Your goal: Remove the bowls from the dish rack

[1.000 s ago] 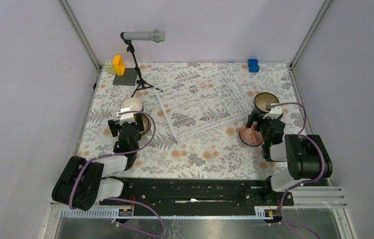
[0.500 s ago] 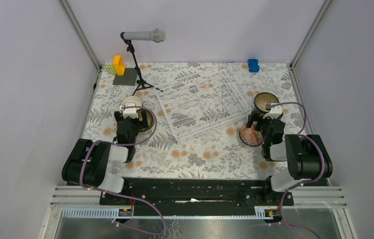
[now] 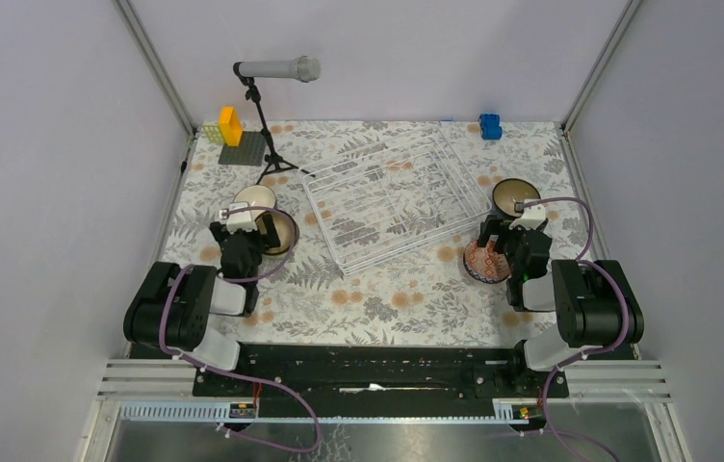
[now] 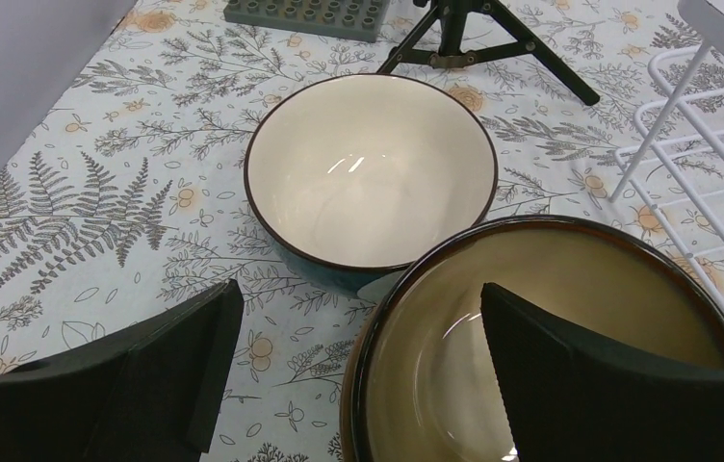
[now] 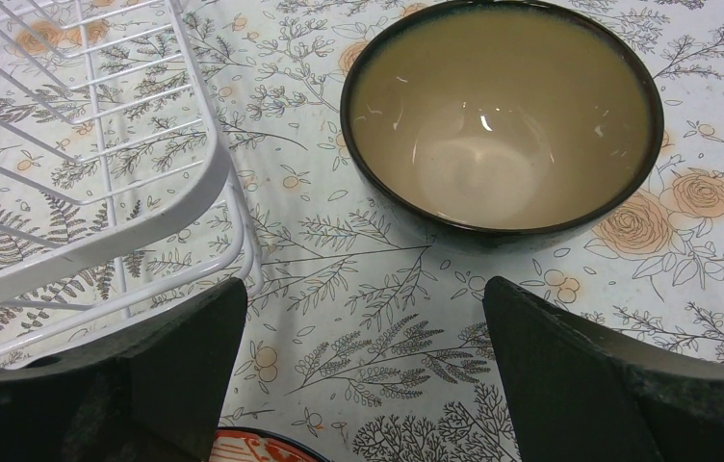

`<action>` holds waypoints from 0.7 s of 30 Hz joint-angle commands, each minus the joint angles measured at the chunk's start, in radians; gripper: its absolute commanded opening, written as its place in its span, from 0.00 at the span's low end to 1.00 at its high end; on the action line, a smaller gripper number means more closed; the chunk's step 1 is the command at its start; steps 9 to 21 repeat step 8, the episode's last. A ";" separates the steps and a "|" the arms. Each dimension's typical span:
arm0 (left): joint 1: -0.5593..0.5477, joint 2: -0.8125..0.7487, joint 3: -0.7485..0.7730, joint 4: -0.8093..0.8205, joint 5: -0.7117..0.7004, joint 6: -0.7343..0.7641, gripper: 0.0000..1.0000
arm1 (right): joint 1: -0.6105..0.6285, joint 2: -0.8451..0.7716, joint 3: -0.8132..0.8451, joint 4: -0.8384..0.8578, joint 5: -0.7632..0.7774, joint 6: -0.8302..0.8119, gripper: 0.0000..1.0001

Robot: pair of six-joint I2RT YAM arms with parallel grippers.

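At the left we find the left end effector [image 3: 243, 229] released, its fingers spread wide astride the near rim of a brown bowl [image 4: 435, 366]. A cream-lined bowl [image 4: 368, 168] sits just beyond on the surface [image 3: 387, 289]. The dish rack [image 3: 397, 197] lies mid-surface. At the right, the right end effector [image 5: 366, 287] is likewise spread, above a red patterned bowl [image 3: 480, 262], with a dark-rimmed bowl [image 5: 503, 115] ahead. Only the overhead view shows the red bowl whole; the right wrist view catches a sliver of its rim.
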 commanded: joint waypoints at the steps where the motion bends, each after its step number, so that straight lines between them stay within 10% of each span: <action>1: 0.006 0.006 0.021 0.075 -0.023 -0.021 0.99 | 0.005 0.005 0.024 0.018 0.028 -0.019 1.00; 21: 0.006 0.006 0.019 0.077 -0.022 -0.017 0.99 | 0.004 0.004 0.024 0.017 0.027 -0.019 1.00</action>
